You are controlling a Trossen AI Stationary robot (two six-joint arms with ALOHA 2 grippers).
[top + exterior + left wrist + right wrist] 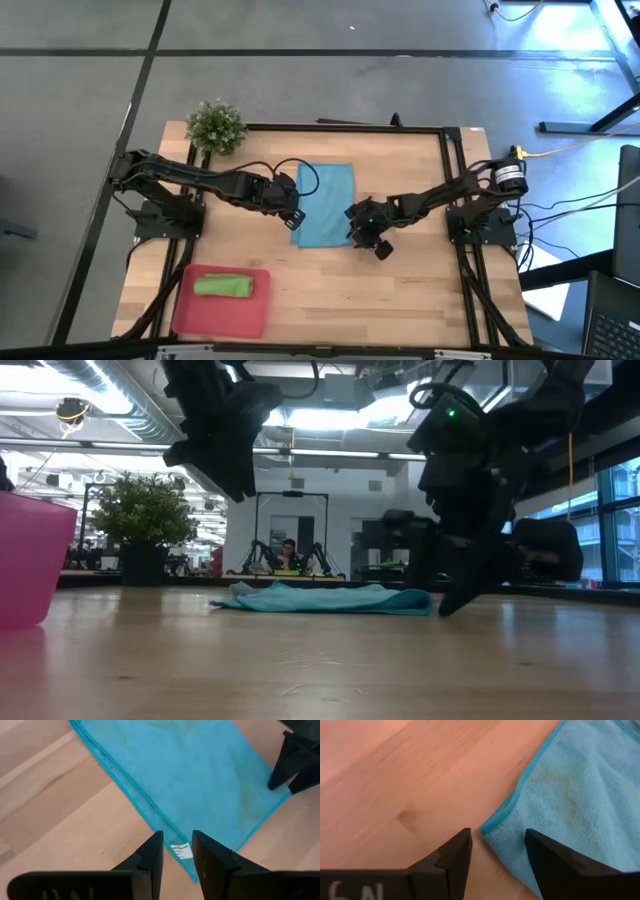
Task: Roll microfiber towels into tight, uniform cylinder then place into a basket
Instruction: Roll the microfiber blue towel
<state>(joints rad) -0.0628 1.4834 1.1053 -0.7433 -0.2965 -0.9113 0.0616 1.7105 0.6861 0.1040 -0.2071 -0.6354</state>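
Both arms reached inward over the table (400,290), left gripper (176,851) and right gripper (495,845) poised at the blue towel's (326,203) near corners, jaws spread.

Blue towel (326,203): soft cloth, fine matt weave, stitched hem.
Green towel (224,286): matt cloth.
Basket (190,313): smooth pinkish-red plastic.
Table (400,290): pale wood, smooth, visible grain.
Left gripper (176,851): matt black plastic fingers.
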